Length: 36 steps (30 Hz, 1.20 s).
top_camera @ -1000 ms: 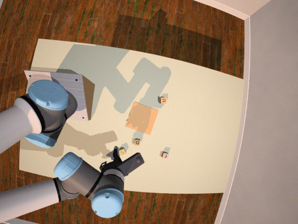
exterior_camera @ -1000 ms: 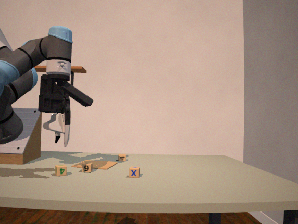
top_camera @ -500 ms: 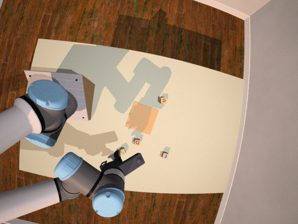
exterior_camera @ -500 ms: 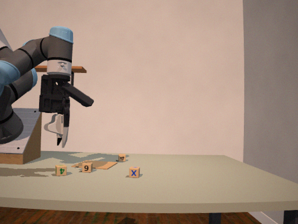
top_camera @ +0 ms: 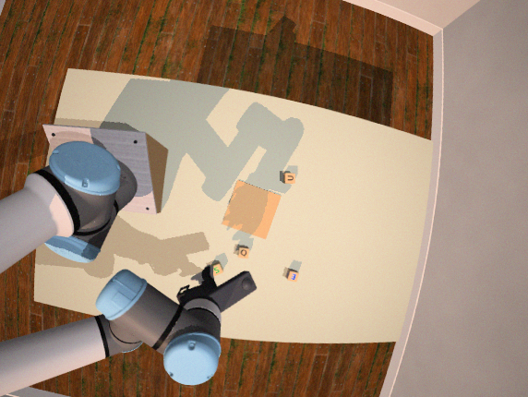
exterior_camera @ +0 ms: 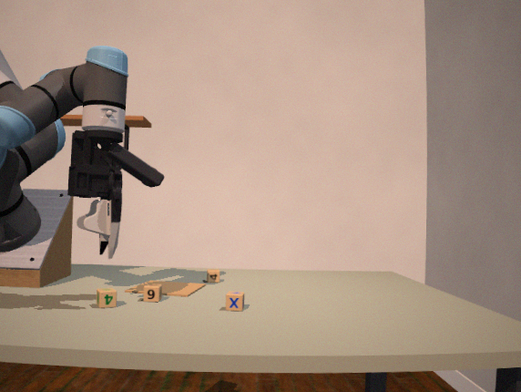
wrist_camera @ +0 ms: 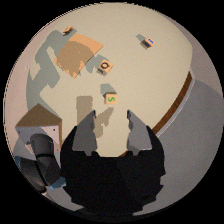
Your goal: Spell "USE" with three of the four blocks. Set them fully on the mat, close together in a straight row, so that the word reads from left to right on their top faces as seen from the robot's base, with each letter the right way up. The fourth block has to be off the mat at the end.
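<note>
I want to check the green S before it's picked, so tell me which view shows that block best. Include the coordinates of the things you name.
The wrist view: the S block's (top_camera: 217,269) (exterior_camera: 106,298) (wrist_camera: 111,99) top letter is clear and unobstructed there. The top view shows the S smaller, close beside the dark jaws; the exterior view mainly shows a side with a green 4.

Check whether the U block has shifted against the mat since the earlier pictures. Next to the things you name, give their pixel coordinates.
No: the U block (top_camera: 289,178) (exterior_camera: 213,276) (wrist_camera: 68,30) shows no visible shift in any direction, still just off the same corner of the orange mat (top_camera: 272,213) (exterior_camera: 188,289) (wrist_camera: 90,46).
</note>
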Motion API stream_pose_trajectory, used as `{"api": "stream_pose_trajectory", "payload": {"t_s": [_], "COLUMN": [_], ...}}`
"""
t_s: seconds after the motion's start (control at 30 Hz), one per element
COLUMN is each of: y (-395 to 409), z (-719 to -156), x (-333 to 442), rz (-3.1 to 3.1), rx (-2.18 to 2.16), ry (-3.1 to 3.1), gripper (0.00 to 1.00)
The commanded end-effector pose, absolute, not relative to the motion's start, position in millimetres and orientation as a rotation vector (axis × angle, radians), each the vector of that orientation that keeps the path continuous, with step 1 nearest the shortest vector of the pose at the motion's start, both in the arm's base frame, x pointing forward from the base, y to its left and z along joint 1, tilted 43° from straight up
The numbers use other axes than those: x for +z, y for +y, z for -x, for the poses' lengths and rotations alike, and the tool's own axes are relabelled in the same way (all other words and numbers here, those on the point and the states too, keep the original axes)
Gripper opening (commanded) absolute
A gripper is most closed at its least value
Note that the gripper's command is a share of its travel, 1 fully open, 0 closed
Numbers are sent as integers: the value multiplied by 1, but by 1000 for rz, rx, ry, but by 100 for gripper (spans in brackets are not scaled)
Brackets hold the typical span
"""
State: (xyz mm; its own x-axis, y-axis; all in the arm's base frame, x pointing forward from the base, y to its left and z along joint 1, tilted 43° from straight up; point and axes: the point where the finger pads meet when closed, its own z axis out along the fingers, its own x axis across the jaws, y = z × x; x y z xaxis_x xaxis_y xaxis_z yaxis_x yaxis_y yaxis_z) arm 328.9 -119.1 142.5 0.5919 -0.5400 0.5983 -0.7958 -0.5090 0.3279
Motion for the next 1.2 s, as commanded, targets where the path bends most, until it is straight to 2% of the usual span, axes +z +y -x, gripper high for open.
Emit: {"api": "stream_pose_trajectory", "payload": {"t_s": [0.0, 1.17], "y": [-119, -137], "z": [-330, -331], "x": [143, 121], "rz": [-2237, -2238], "rx": [574, 567], "ry": [-1055, -1055], "gripper": [40, 40]}}
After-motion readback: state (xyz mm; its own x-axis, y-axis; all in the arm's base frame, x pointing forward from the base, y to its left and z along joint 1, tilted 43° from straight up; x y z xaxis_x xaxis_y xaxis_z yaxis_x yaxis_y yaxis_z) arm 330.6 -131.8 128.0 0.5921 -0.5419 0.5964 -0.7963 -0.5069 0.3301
